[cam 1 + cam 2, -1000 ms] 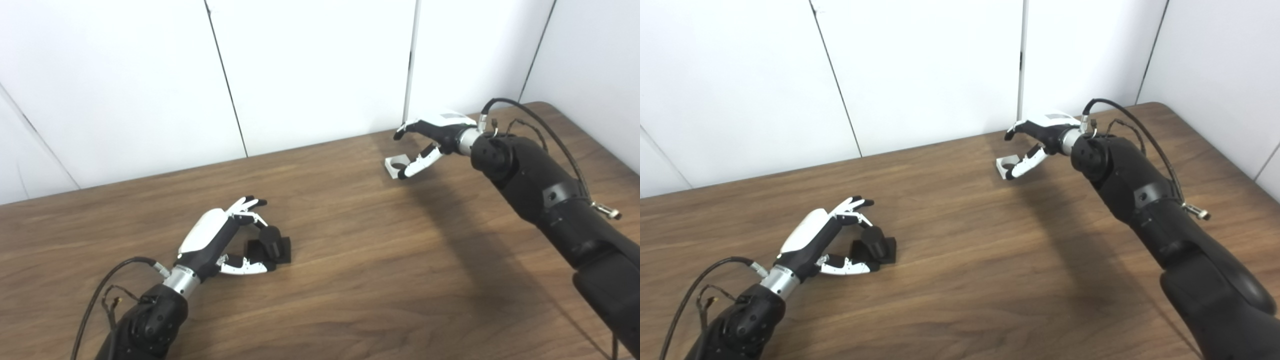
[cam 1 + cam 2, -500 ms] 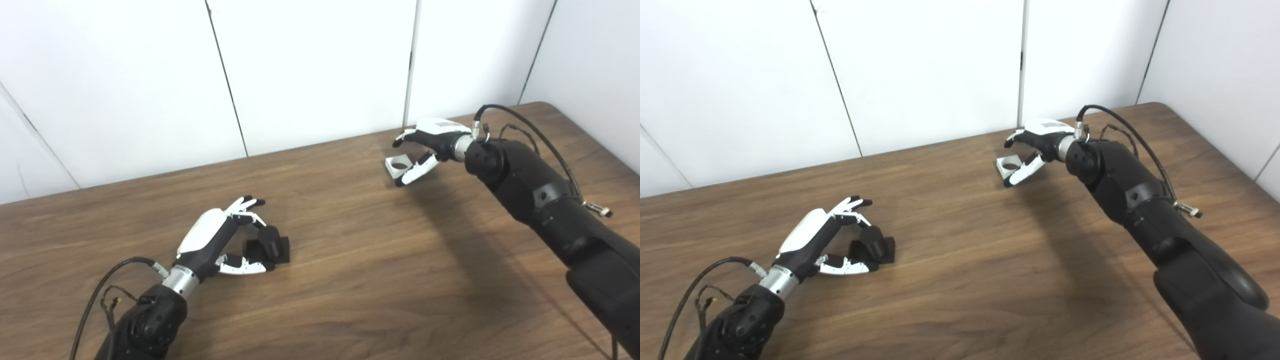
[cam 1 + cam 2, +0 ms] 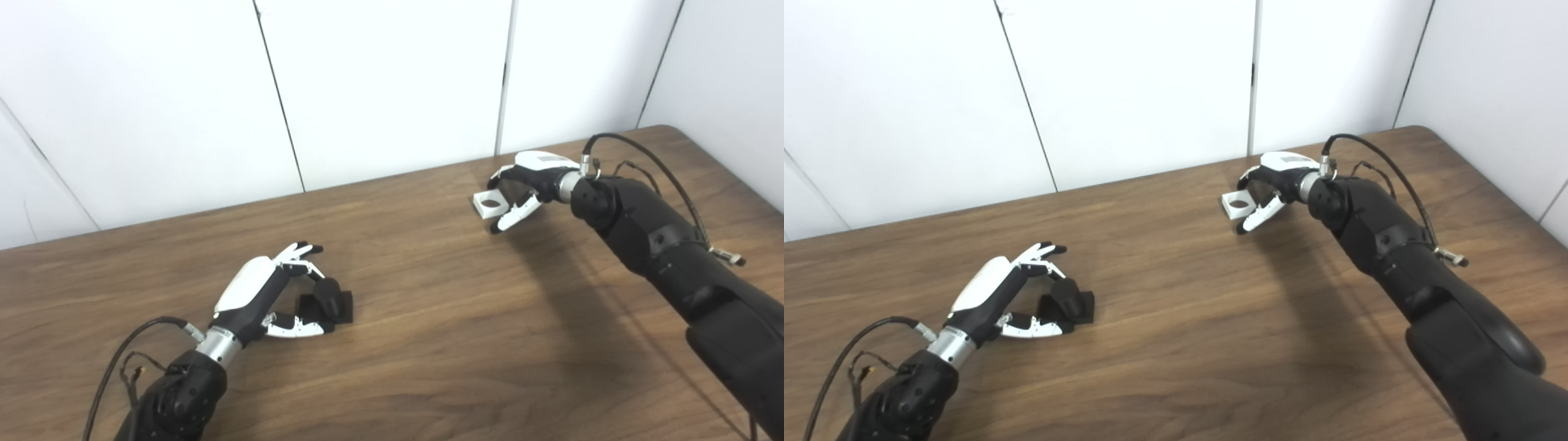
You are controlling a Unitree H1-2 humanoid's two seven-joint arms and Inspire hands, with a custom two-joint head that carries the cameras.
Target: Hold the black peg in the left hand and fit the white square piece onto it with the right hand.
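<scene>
Since the earlier frames the right hand point(image 3: 531, 180) has dropped lower toward the table point(image 3: 429, 343) and its fingers have opened slightly around the white piece point(image 3: 490, 204); a second ago they stood higher above it. The left hand point(image 3: 260, 294) and the peg point(image 3: 327, 297) sit almost where they were. Taking the peg as landmark: the white piece lies far to its right and well behind it, close to the table's back edge, flat on the wood, round hole up. The right hand's fingers arch over the piece's far side and the thumb point(image 3: 511, 215) reaches along its near right side; they are apart, bracketing the piece, and whether any tip touches it cannot be told. The peg stands on its black square base on the table, near the front left. The left hand's fingers point(image 3: 300, 252) curve over the peg from behind and left, the thumb point(image 3: 294, 329) lies along the base's front left edge; fingers apart, cupped round the peg but not clamped, contact unclear. The two hands are well apart.
</scene>
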